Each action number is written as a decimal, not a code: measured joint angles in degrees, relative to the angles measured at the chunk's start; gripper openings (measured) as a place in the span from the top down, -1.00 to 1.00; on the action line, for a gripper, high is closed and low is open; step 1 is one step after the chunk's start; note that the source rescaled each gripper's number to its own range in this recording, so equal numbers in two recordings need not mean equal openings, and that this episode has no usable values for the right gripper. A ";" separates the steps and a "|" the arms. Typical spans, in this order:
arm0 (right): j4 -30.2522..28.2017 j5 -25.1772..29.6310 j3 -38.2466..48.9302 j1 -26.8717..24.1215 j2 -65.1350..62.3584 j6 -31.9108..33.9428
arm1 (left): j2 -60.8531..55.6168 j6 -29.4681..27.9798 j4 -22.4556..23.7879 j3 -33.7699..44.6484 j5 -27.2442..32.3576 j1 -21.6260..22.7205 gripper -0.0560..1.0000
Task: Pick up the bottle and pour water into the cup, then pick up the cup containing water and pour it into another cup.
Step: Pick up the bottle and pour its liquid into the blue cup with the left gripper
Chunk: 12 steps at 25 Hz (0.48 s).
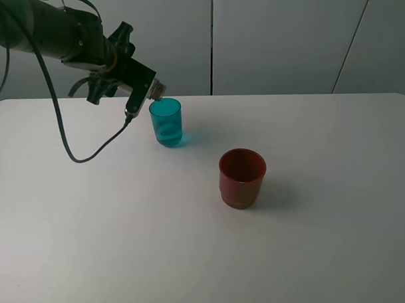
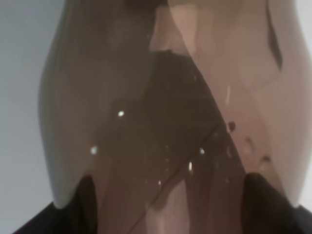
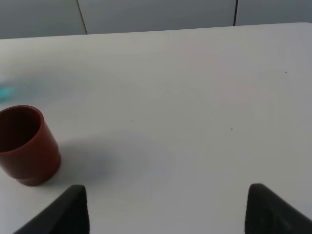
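The smoky grey-brown bottle (image 2: 165, 112) fills the left wrist view, with my left gripper (image 2: 170, 209) shut on its body. In the high view the left gripper (image 1: 140, 79) holds the bottle tipped over, and the bottle's threaded neck (image 1: 156, 90) points down at the rim of the teal cup (image 1: 167, 122). That cup stands upright at the back left of the table. The red cup (image 1: 241, 177) stands upright near the middle and also shows in the right wrist view (image 3: 25, 146). My right gripper (image 3: 168, 214) hangs open over bare table, apart from the red cup.
The white table (image 1: 319, 229) reaches back to a pale wall. The left arm's black cable (image 1: 69, 147) loops down over the table beside the teal cup. The right arm is outside the high view.
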 joint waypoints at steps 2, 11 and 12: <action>0.00 0.00 0.00 0.00 0.00 0.00 | 0.00 0.10 0.00 0.00 -0.14 -0.12 0.89; 0.00 0.00 0.00 0.00 0.00 0.32 | 0.00 1.87 -0.10 0.00 -0.27 -0.78 0.89; 0.00 0.00 0.00 0.00 0.00 0.32 | 0.00 1.87 -0.10 0.00 -0.37 -0.78 0.89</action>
